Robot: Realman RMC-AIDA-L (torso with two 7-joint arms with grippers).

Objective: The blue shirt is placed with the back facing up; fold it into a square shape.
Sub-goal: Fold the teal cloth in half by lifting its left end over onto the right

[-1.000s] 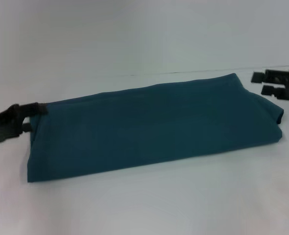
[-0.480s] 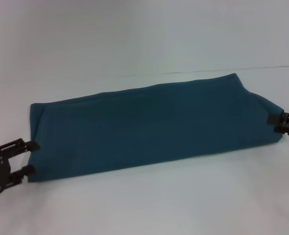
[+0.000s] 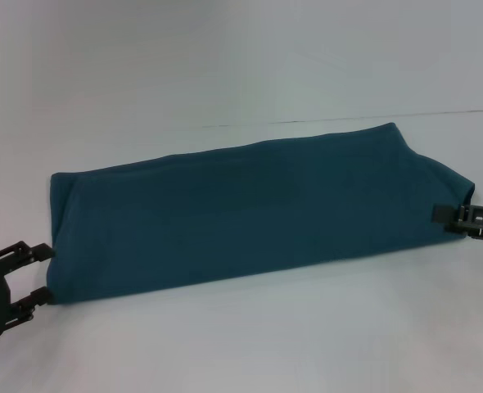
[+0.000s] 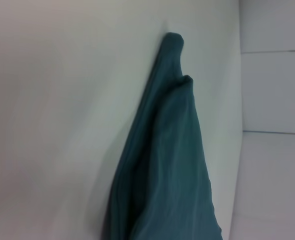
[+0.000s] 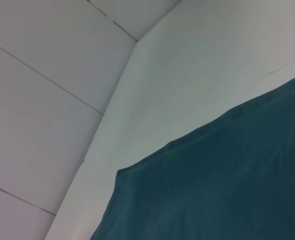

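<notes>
At blue shirt [image 3: 258, 213] ends: left gripper [image 3: 41, 273] fingers wide; right gripper [image 3: 454, 219] cropped, grip unclear.

The setting resembles a lab test station: a plain white table [image 3: 225, 352] backed by bare white panelled walls [image 5: 42, 100].

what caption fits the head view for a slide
Blue shirt folded into a long band, left gripper open at one end, right gripper at the other.
</notes>
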